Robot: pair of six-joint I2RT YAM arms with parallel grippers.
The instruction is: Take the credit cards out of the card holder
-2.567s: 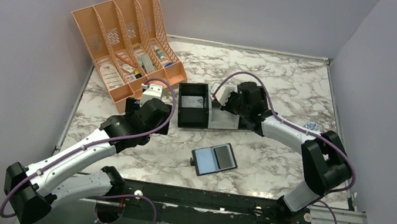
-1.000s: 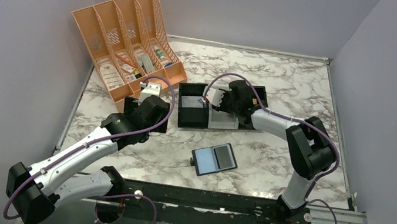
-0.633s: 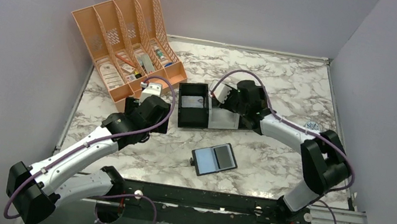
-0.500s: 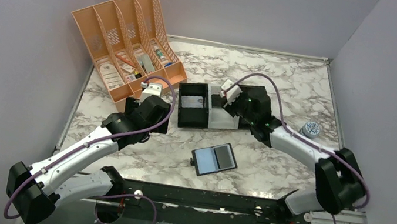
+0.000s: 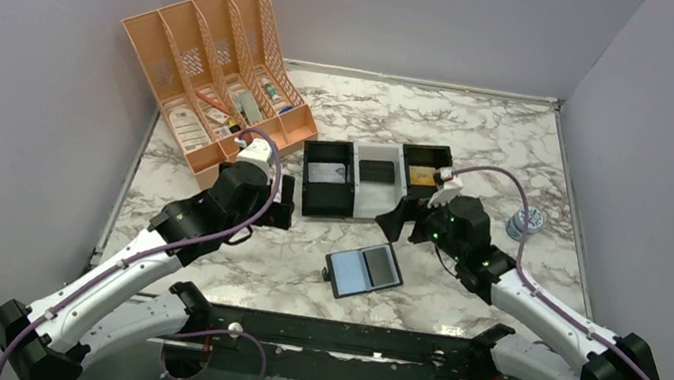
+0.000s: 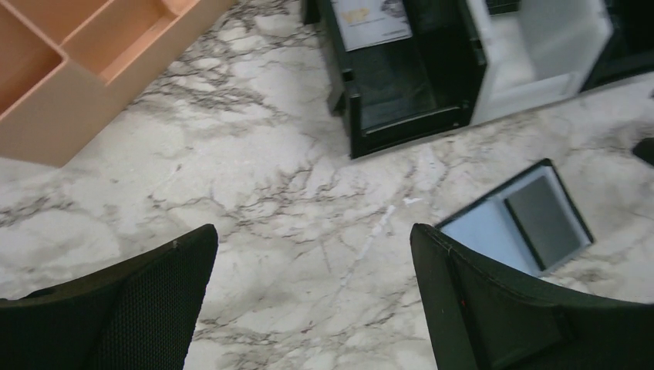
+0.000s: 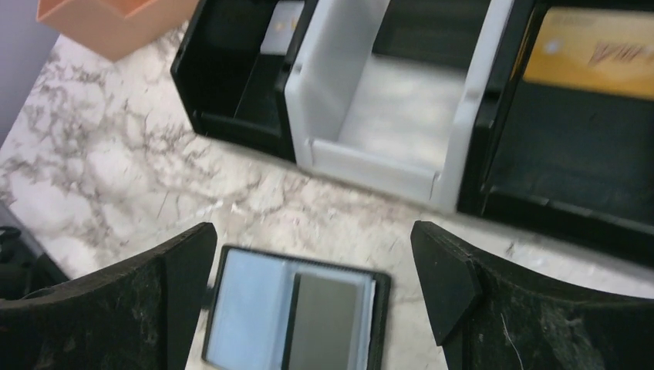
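Observation:
The card holder (image 5: 356,273) lies open on the marble table, blue-grey lining up, with a dark grey credit card (image 5: 383,271) in its right half. My right gripper (image 5: 397,217) hovers open and empty between the holder and the tray. In the right wrist view the card holder (image 7: 245,308) and its dark card (image 7: 325,324) lie just below the right gripper (image 7: 312,250). My left gripper (image 5: 284,204) is open over bare table left of the tray. In the left wrist view the left gripper (image 6: 312,239) has the card holder (image 6: 484,231) to its right.
A black-and-white three-compartment tray (image 5: 353,198) holds a white card (image 5: 326,173), a dark card (image 5: 377,170) and a gold card (image 5: 421,174). An orange file organiser (image 5: 213,81) stands at the back left. A small round blue-grey object (image 5: 522,221) sits at the right.
My right arm has pulled back from the tray's middle compartment toward the near edge and its jaws have opened wide. A dark card now shows in that compartment. The left arm shifted slightly.

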